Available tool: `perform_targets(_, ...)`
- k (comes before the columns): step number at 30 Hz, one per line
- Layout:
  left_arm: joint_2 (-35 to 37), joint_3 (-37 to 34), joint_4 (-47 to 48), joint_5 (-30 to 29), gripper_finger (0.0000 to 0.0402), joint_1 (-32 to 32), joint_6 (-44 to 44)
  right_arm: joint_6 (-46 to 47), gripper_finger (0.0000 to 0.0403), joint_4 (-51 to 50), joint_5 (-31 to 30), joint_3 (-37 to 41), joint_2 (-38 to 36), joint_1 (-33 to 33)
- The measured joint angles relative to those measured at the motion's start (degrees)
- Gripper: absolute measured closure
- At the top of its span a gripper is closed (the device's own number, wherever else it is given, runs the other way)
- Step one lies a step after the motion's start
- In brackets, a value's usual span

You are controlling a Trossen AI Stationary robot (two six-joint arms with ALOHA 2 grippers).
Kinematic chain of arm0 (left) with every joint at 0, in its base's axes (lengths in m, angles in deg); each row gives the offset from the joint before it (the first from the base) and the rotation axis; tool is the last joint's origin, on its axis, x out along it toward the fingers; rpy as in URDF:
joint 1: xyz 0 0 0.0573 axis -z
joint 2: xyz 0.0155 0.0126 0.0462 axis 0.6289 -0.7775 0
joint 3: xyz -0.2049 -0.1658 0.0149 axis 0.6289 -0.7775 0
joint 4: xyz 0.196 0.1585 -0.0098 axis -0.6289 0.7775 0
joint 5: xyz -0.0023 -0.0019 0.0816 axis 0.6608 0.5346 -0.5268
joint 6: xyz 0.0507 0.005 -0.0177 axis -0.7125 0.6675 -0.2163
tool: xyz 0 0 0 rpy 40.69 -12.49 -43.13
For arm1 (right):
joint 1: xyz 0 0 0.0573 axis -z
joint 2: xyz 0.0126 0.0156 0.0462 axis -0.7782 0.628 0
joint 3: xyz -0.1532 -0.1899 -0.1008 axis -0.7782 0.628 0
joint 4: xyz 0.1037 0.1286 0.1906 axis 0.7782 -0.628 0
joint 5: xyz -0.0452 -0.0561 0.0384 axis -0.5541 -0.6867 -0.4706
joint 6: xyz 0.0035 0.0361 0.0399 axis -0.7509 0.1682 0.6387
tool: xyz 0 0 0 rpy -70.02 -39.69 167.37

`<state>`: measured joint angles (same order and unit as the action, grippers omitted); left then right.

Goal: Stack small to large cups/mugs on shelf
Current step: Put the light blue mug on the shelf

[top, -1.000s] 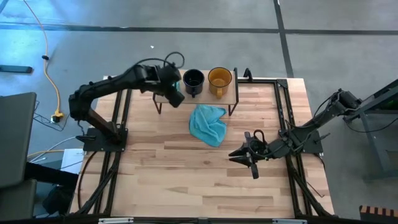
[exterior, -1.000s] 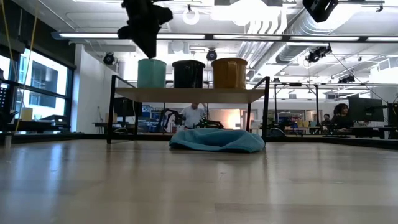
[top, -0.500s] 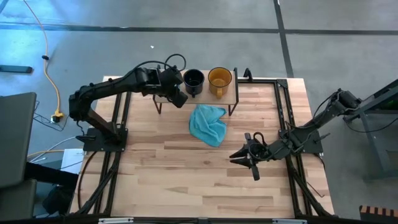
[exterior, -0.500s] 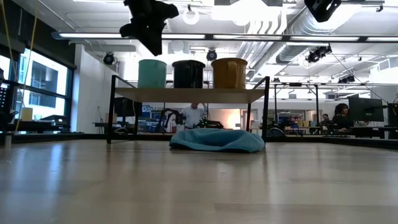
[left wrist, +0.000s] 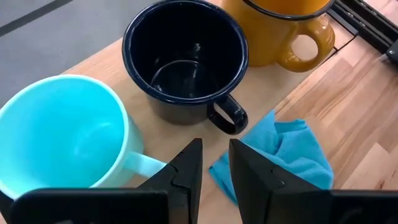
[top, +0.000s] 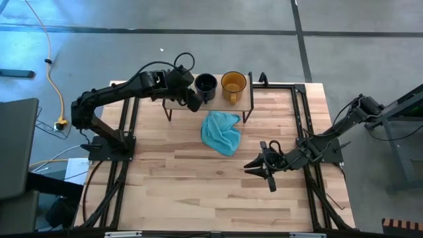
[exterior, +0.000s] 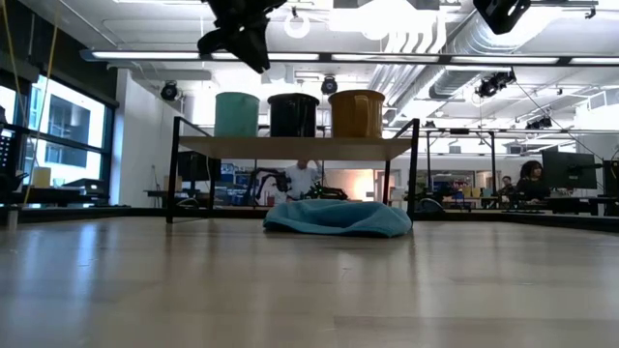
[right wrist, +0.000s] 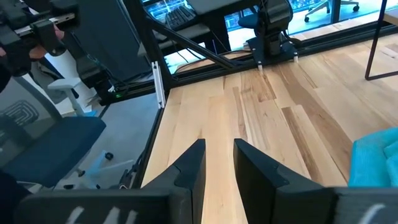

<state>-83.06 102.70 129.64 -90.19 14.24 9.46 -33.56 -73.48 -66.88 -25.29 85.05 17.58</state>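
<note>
1. Teal mug [exterior: 237,113], navy mug [exterior: 293,114] and amber mug [exterior: 356,113] all upright on the shelf [exterior: 295,147], in a row from left to right and close together. Reads as small to large, so probably little left beyond clearing the arm.
2. Left gripper [top: 192,100] above the shelf's near edge, over the gap between teal and navy; fingers nearly together with only a slit between them, pinching nothing.
3. Best lifted straight up first, then drawn back left; no sideways sweep at mug height.
4. Mind the handles: teal and navy both point theirs toward the near side, right under the fingers, so a low pass could hook one and turn or tip a mug.
5. Keep the slit narrow while leaving, to present less width beside the rims.
6. Steer clear of the cloth [top: 221,132], heaped on the tabletop [top: 198,185] just near of the shelf.
7. Right gripper [top: 259,166] high over the tabletop, near right, well apart from the shelf, fingers slightly parted and empty; best left parked.
</note>
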Motion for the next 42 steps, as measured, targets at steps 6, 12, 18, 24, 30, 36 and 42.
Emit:
perform_targets(6, 0.0, 0.0, 0.1, -0.2, 0.0332, 0.0, -0.8, 0.2, 0.0330, 0.0, 0.2, 0.0, 0.0, 0.0)
perform_targets(12, -1.0, 0.0, 1.1, -1.5, 0.0332, 0.0, -2.4, 0.3, 0.0330, 0.0, 0.2, 0.0, 0.0, 0.0)
perform_targets(18, -1.8, 0.0, 1.2, -2.4, 0.0332, 0.0, -3.7, 0.5, 0.0330, 0.0, 0.2, 0.0, 0.0, 0.0)
perform_targets(24, -1.7, 0.0, 1.4, -3.7, 0.0332, 0.0, -4.8, 0.4, 0.0330, 0.0, 0.5, 0.0, 0.0, 0.0)
perform_targets(30, -2.8, 0.0, 3.0, -3.7, 0.0332, 0.0, -5.3, 0.0, 0.0330, 0.0, 0.5, 0.0, 0.0, 0.1)
perform_targets(36, -4.5, 0.0, 3.0, -2.8, 0.0332, 0.0, -5.3, 0.3, 0.0330, 0.0, 0.5, 0.0, 0.0, 0.1)
perform_targets(42, -4.7, 0.0, 3.2, -3.2, 0.0332, 0.0, -6.1, 1.1, 0.0330, 0.0, 0.6, 0.0, 0.0, 0.0)
